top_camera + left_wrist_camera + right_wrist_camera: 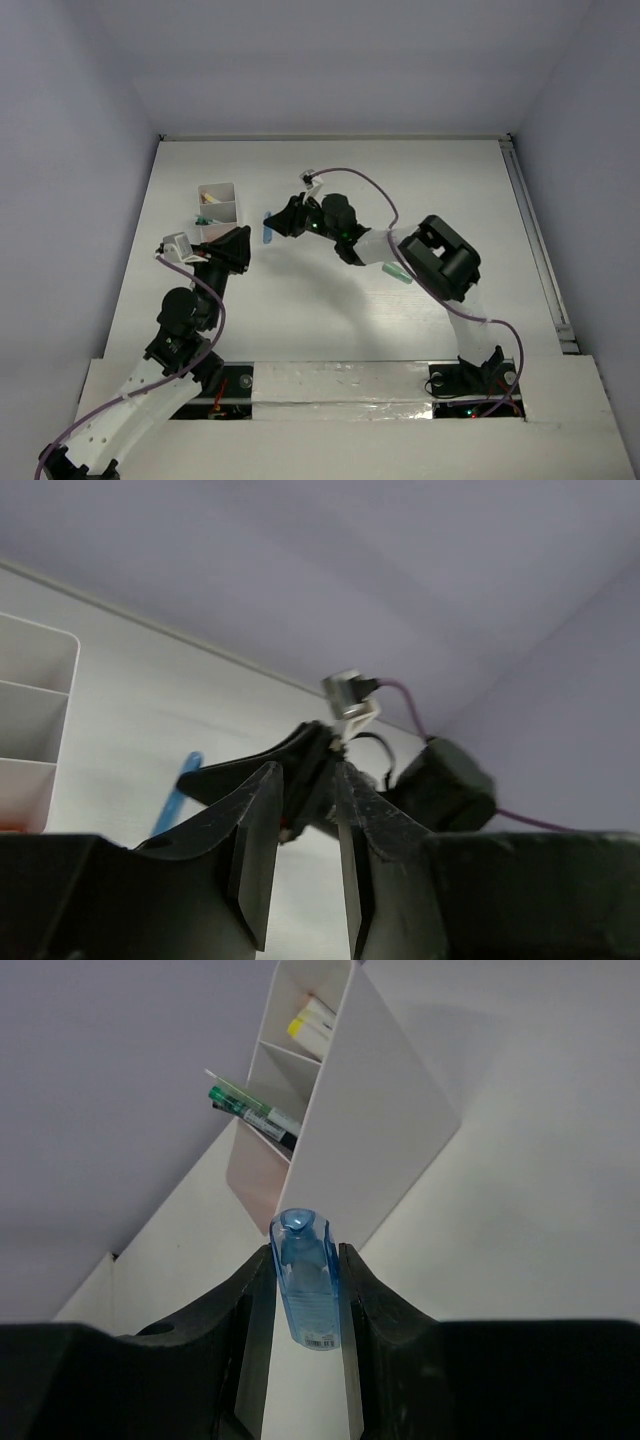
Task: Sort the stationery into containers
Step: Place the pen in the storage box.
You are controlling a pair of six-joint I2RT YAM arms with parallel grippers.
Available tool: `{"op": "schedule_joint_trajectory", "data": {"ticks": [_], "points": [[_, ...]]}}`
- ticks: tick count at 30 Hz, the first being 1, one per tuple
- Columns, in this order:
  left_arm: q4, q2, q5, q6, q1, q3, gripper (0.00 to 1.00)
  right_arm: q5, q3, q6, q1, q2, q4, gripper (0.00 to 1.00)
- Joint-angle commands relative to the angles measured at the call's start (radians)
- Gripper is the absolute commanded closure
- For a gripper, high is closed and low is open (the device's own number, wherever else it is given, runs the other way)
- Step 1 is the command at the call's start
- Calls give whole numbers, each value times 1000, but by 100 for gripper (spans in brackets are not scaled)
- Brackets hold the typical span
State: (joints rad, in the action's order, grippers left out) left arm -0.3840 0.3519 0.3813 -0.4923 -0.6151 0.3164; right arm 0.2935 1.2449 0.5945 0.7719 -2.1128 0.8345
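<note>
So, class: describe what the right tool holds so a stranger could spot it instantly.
Find the white divided box at the table's left. Beside it, the right tool grips a stubby marker. Unlike the boxed pens, it's translucent blue.

Right tool (303, 1262) pinches blue marker (306, 1295); left tool (305, 785) parted, empty.

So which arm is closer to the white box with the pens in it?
Left. The left fingers sit right beside the box, at its near end. The right fingers hold a blue marker off to the box's right, with a gap between.
</note>
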Motion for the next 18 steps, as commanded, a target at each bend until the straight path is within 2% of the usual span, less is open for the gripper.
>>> {"op": "schedule_joint_trajectory", "data": {"ticks": [1,4,12,18], "points": [[-26,-71,34,-8,-20,-11,75,21,158,82,38,-67,284,84],[-15,-87,56,-3,-32,-10,74,18,237,68,61,-125,273,85],[-13,-67,64,0,-41,-3,73,-5,272,-14,104,-127,227,84],[-15,-71,62,0,-41,-5,73,-40,367,-39,124,-216,172,82]]}}
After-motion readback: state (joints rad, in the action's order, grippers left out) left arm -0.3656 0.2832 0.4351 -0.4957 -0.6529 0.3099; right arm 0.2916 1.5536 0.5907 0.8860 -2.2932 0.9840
